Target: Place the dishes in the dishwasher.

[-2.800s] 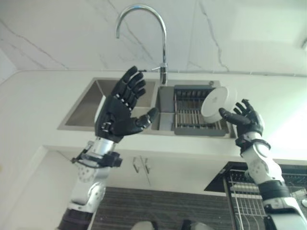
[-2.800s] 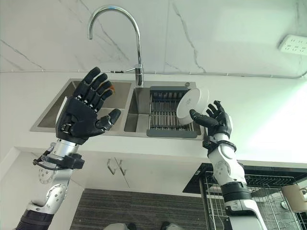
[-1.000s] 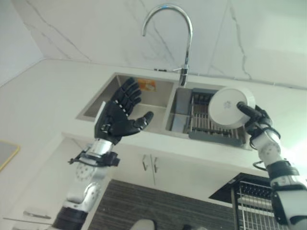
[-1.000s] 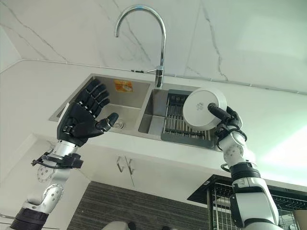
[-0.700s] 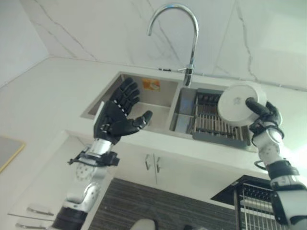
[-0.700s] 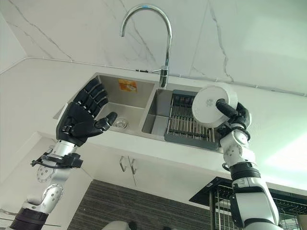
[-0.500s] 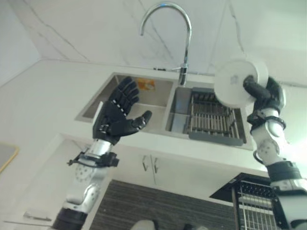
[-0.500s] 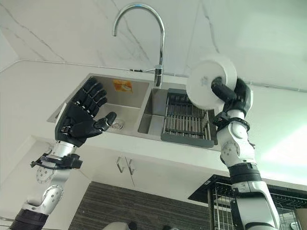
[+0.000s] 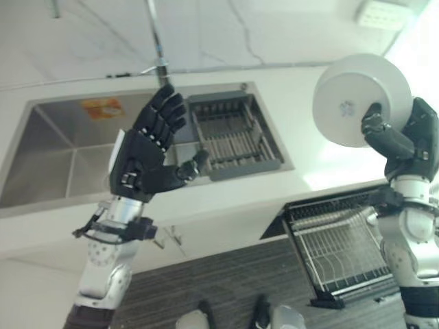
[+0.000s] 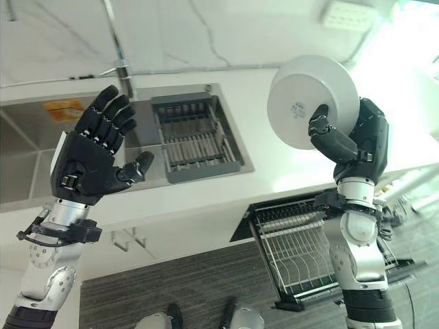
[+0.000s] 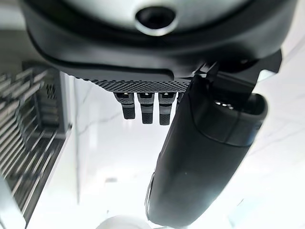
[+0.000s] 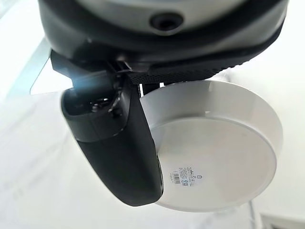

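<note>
A white round plate (image 9: 357, 96) is held upright, its underside toward me, above the counter to the right of the sink. My right hand (image 9: 406, 139) is shut on it, thumb across the underside and fingers behind the rim. In the right wrist view the plate (image 12: 221, 157) shows past the thumb (image 12: 119, 148). Below it the dishwasher's wire rack (image 9: 337, 248) is pulled out from under the counter. My left hand (image 9: 146, 159) is raised open in front of the sink (image 9: 48, 154), holding nothing; its straight fingers (image 11: 145, 107) show in the left wrist view.
A dark dish rack (image 9: 230, 131) sits in the sink's right basin, with the faucet (image 9: 159, 48) behind it. The white counter (image 9: 322, 171) runs right to a marble wall with an outlet (image 9: 381, 14). Dark striped floor (image 9: 226, 284) lies below the cabinet fronts.
The camera has swung right, bringing the open dishwasher rack into view. My right hand has lifted the plate from over the sink rack to the right. The left hand stays open.
</note>
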Robot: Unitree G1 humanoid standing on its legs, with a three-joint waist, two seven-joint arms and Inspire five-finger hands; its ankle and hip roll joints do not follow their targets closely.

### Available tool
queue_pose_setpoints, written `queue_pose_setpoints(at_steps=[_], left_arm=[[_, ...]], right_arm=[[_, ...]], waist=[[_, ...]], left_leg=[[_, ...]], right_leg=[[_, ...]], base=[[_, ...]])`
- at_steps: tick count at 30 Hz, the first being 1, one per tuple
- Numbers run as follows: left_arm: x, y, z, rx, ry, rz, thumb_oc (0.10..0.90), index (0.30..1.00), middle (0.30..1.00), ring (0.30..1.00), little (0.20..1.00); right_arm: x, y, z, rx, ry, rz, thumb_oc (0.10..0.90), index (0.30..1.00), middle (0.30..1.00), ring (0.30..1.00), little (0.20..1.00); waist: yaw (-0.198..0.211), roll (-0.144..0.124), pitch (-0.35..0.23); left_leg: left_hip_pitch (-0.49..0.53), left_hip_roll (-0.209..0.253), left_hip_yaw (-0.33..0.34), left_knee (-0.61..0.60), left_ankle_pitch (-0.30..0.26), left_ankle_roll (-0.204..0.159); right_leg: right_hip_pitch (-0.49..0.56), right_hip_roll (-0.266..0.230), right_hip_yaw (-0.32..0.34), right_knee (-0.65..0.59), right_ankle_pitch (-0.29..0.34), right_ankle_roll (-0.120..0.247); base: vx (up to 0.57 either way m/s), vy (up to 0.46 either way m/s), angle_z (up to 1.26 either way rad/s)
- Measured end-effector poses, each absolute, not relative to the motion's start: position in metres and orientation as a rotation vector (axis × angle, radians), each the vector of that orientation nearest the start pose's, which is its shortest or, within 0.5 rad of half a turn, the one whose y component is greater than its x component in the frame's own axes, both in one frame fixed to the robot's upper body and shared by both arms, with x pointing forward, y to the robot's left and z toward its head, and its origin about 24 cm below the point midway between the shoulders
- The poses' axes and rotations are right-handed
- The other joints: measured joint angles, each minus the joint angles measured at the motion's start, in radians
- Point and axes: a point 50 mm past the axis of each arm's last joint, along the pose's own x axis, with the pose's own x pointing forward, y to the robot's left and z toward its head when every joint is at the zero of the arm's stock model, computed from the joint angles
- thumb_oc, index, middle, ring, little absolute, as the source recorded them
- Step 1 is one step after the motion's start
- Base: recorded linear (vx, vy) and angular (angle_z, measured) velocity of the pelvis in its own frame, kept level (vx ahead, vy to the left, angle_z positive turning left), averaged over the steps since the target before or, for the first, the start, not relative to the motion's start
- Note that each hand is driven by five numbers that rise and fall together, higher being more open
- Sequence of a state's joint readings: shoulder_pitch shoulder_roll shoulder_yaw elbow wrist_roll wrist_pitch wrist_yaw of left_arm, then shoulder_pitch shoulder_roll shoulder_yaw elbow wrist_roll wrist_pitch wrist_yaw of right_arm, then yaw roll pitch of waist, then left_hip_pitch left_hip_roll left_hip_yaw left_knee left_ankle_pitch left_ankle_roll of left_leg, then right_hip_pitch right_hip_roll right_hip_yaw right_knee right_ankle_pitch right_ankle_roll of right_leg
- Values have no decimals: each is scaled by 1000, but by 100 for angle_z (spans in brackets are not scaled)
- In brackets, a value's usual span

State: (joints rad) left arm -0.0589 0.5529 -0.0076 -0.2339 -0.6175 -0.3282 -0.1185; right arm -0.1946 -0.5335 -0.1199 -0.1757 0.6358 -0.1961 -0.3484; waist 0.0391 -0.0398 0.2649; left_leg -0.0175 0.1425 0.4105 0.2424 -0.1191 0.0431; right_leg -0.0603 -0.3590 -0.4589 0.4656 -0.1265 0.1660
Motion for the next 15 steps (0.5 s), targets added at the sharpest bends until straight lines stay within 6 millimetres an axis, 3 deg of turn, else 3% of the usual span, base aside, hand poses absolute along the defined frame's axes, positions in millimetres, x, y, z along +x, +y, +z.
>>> queue_pose_setpoints(at_steps=[1, 2, 3, 4, 5, 8, 10, 11, 15], left_arm=[[245, 211, 166, -39, -594, -271, 800, 900, 900, 900, 900], [245, 212, 169, -28, -608, -275, 800, 900, 900, 900, 900], [246, 211, 174, -17, -629, -286, 800, 900, 900, 900, 900], [247, 206, 177, -19, -641, -309, 800, 900, 900, 900, 900], [246, 203, 177, -13, -645, -324, 800, 900, 900, 900, 900], [242, 196, 181, -23, -666, -356, 800, 900, 900, 900, 900], [238, 190, 181, -39, -676, -359, 800, 900, 900, 900, 900], [237, 192, 175, -45, -653, -344, 800, 900, 900, 900, 900], [235, 192, 167, -51, -608, -343, 800, 900, 900, 900, 900]], right_arm=[[268, -251, 182, 261, -593, -290, 400, 300, 300, 300, 300], [272, -245, 183, 297, -609, -281, 400, 300, 300, 300, 300], [276, -239, 184, 339, -623, -277, 400, 300, 300, 300, 300], [276, -238, 183, 352, -614, -297, 400, 300, 300, 300, 300], [275, -241, 181, 358, -608, -327, 400, 300, 300, 300, 300], [263, -265, 180, 364, -607, -489, 400, 300, 300, 300, 300], [231, -293, 175, 349, -630, -650, 400, 300, 300, 300, 300], [221, -304, 163, 319, -570, -734, 400, 300, 300, 300, 300], [215, -305, 136, 248, -402, -808, 400, 300, 300, 300, 300]], waist=[[12, -8, -1], [27, -15, 0], [36, -14, 0], [30, -1, -1], [17, 12, -1], [-40, 27, -4], [-75, 41, -6], [-103, 44, -9], [-124, 66, -26]], left_leg=[[-5, 17, 8, 23, 8, -14], [-8, 24, 6, 36, 11, -23], [-18, 42, -7, 53, 4, -49], [-17, 71, 0, 44, 24, -81], [-8, 91, 0, 38, 31, -90], [20, 109, -2, 4, 56, -129], [20, 107, 4, 0, 56, -135], [19, 104, 11, -3, 54, -142], [-5, 107, 28, -6, 58, -148]], right_leg=[[52, -24, 8, -55, 21, -9], [70, -32, 8, -96, 92, -27], [86, 0, 13, -153, 102, 8], [85, 30, 1, -174, 78, -5], [85, 55, 2, -183, 75, -11], [85, 84, 15, -188, 55, -33], [67, 89, 44, -199, 53, -32], [52, 90, 63, -200, 47, -28], [-3, 87, 98, -167, 44, -31]], base=[[-213, -245, -149], [-30, -126, -111], [-19, -154, -100], [17, -77, -84], [10, -100, -60], [12, -79, -30], [-23, -151, -38], [-63, -164, -42], [-51, -66, -19]])
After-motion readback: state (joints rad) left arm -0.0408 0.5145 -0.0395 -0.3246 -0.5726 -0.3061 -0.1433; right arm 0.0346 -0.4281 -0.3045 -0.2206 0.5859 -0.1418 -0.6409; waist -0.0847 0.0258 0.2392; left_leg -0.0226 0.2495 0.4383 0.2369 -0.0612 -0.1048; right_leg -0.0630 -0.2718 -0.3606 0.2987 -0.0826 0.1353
